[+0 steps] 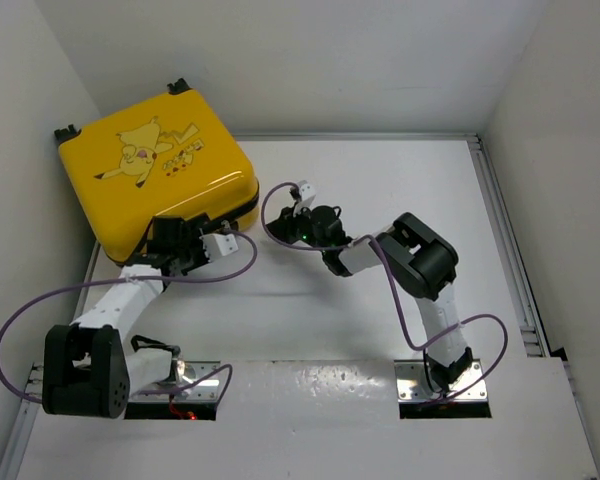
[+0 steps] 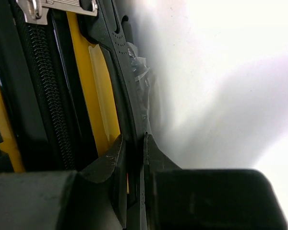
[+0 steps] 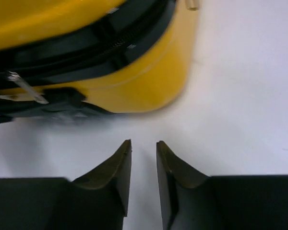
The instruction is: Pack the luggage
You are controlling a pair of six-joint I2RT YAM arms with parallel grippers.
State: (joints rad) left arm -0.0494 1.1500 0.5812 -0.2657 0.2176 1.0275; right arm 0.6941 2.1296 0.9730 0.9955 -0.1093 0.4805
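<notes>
- From above, the yellow suitcase (image 1: 160,170) lies flat and closed at the far left corner of the bench (image 1: 380,190). Its cartoon side faces up and its black wheels (image 1: 178,86) point toward the far edge.
- The left gripper (image 1: 187,230) sits against the suitcase's near right side, at the dark seam. The right gripper (image 1: 292,222) hovers over the middle of the bench, just beside the suitcase's right corner and not touching it.
- In the left wrist view, the left gripper (image 2: 133,146) has its fingertips (image 2: 113,160) drawn almost together, leaving only a slim slit. A black strip (image 2: 122,72) with small perforations curves along the suitcase's edge and runs down into that slit, so the pincer is narrow and closed about it.
- Left of the strip are the yellow shell (image 2: 98,96), the black zipper (image 2: 43,81) and a silver pull (image 2: 38,7) at the top. The white bench (image 2: 230,72) fills the right side.
- In the right wrist view, the right gripper (image 3: 144,146) shows a narrow gap between its fingers, with only bare bench (image 3: 230,96) in it.
- Ahead of it is the suitcase's rounded corner (image 3: 149,76), with the zipper seam (image 3: 86,48) closed and a silver pull tab (image 3: 24,86) sticking out at the left.
</notes>
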